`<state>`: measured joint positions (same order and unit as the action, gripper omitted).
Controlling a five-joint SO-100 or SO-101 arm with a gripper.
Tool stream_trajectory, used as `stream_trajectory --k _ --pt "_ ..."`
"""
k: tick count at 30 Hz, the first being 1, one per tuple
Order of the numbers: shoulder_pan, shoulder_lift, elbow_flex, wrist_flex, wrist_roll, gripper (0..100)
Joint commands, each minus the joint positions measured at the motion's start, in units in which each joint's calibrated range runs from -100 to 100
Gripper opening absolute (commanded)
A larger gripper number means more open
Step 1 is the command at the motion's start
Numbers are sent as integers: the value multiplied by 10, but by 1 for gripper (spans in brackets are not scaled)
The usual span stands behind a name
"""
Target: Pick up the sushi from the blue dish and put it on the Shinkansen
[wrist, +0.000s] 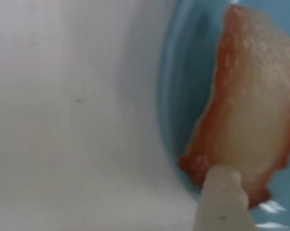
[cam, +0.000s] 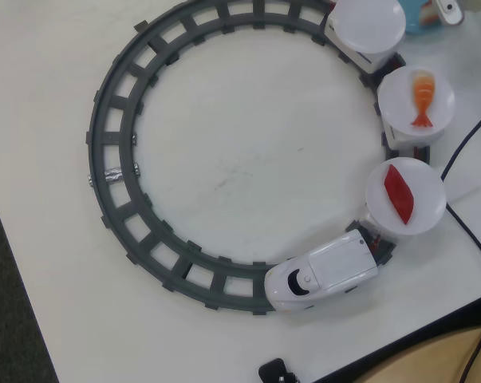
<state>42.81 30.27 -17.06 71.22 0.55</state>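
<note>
In the wrist view the sushi (wrist: 253, 96), pale cream with a red-pink edge, lies on the blue dish (wrist: 183, 96), very close and blurred. One pale fingertip (wrist: 221, 197) of my gripper stands at the sushi's lower end, seemingly touching it; the other finger is out of view. In the overhead view only a corner of the blue dish (cam: 419, 17) and a white bit of my gripper (cam: 449, 9) show at the top right edge. The white Shinkansen (cam: 324, 275) sits on the grey ring track (cam: 116, 159), pulling three white plates; the rearmost plate (cam: 366, 22) is bare.
The middle plate (cam: 415, 100) carries an orange shrimp piece (cam: 423, 97); the plate behind the engine (cam: 404, 195) carries a red slab (cam: 399, 193). A black cable (cam: 463, 144) runs along the right. A small black object (cam: 276, 371) lies by the table's front edge.
</note>
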Motion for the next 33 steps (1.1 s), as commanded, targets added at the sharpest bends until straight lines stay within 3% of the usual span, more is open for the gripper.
stream_trajectory --k 1,12,33 --pt "0 -52 -29 35 -7 31" --pt "-16 -143 36 24 -66 31" --pt "-28 -50 90 -54 -65 31"
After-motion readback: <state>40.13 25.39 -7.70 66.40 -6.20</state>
